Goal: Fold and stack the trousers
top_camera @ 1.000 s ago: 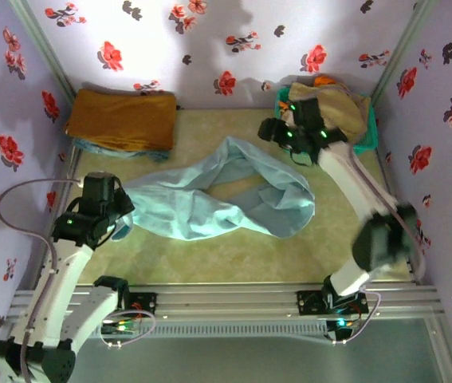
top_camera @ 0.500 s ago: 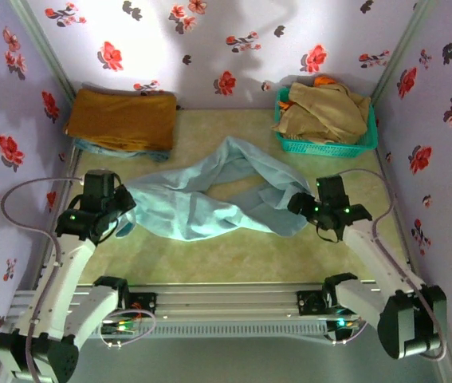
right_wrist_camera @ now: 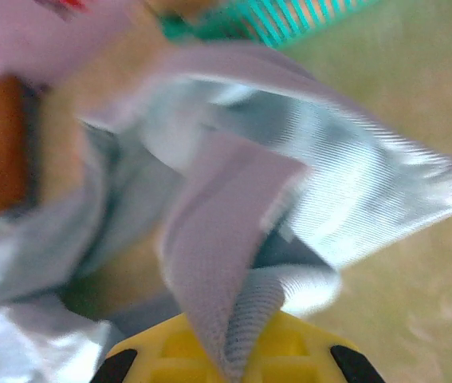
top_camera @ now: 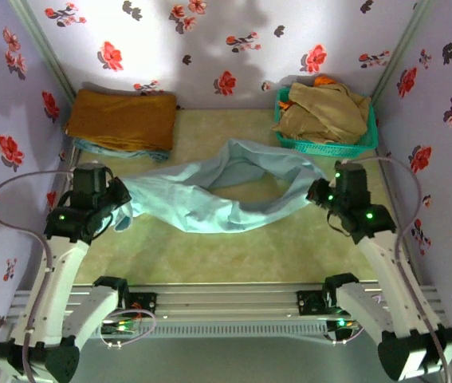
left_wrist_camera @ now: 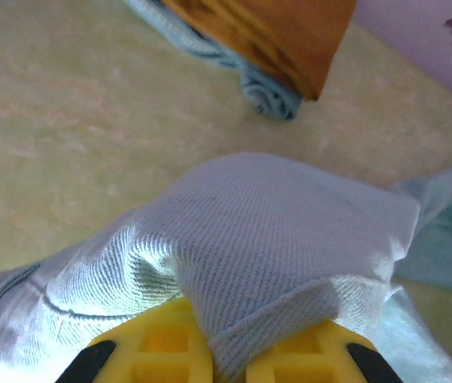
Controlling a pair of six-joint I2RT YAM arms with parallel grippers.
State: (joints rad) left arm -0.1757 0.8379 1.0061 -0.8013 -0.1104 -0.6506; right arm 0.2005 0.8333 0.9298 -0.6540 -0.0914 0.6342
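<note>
The trousers are sprawling in a loose, twisted band across the table, running from just in front of the teal basket away to its far left. No fold is showing, so by my judgement the work is only beginning, with flattening, folding and stacking all waiting. The right gripper, just in front of the basket, is pinching one end of the cloth between its closed fingers, and the left gripper, well to the basket's left, is clamping the other end likewise.
</note>
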